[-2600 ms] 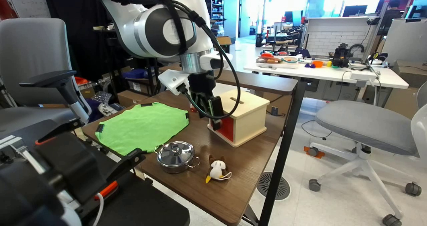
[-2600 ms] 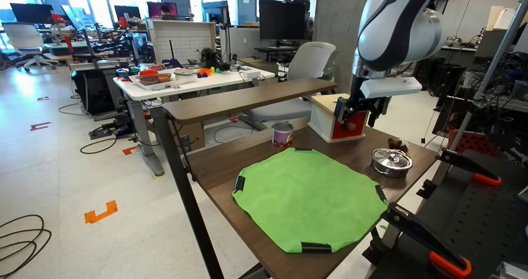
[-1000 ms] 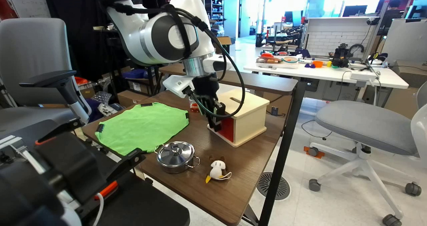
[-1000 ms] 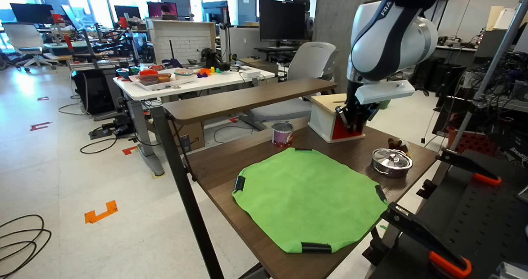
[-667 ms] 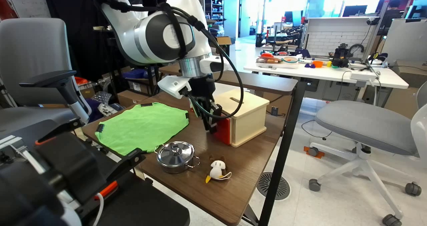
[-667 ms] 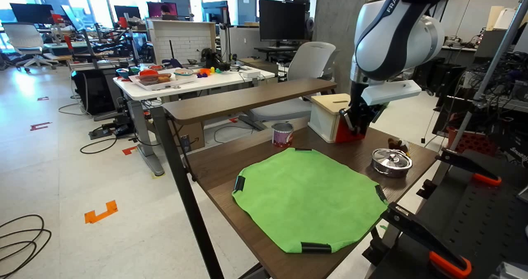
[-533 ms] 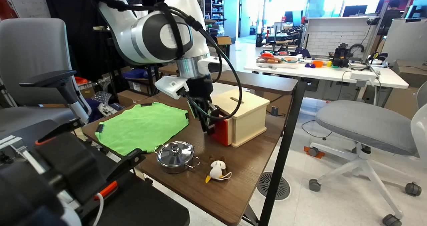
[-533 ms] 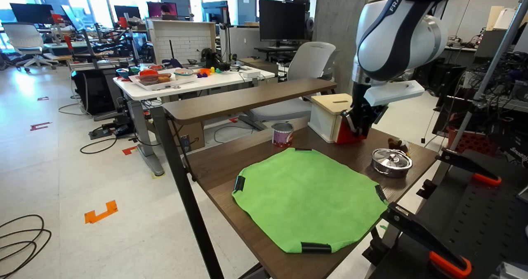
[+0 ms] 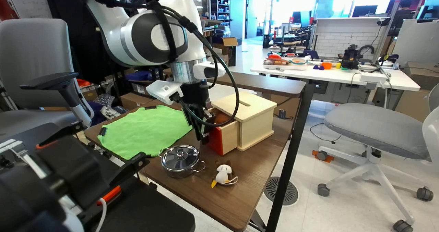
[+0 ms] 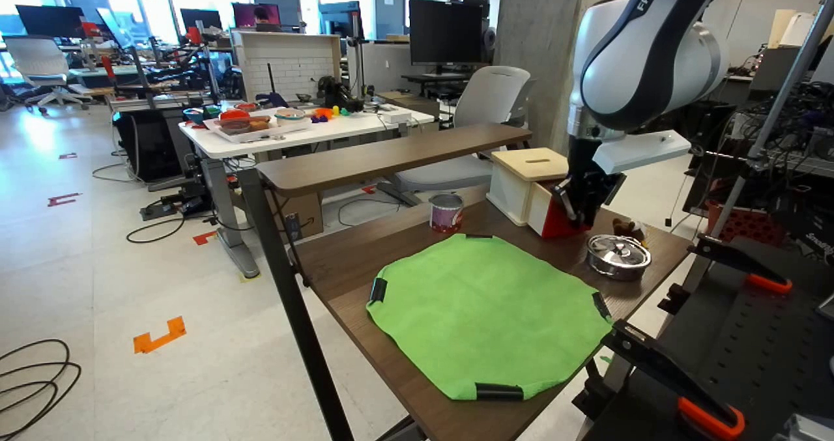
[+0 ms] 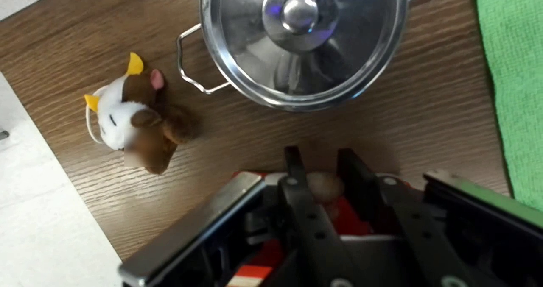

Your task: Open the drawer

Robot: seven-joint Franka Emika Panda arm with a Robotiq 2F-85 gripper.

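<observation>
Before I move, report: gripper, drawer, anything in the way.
Gripper closed on the knob. Drawer partly out. Lidded metal pot ahead of it, gap between; may block further opening.

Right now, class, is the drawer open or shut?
Open: the drawer juts from the wooden box, its pale side bared in both exterior views.

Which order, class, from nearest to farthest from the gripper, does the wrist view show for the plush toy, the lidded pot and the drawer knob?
1. Drawer knob: clasped in the gripper.
2. Lidded pot: beyond it, toward the picture's top.
3. Plush toy: off at the picture's left.
</observation>
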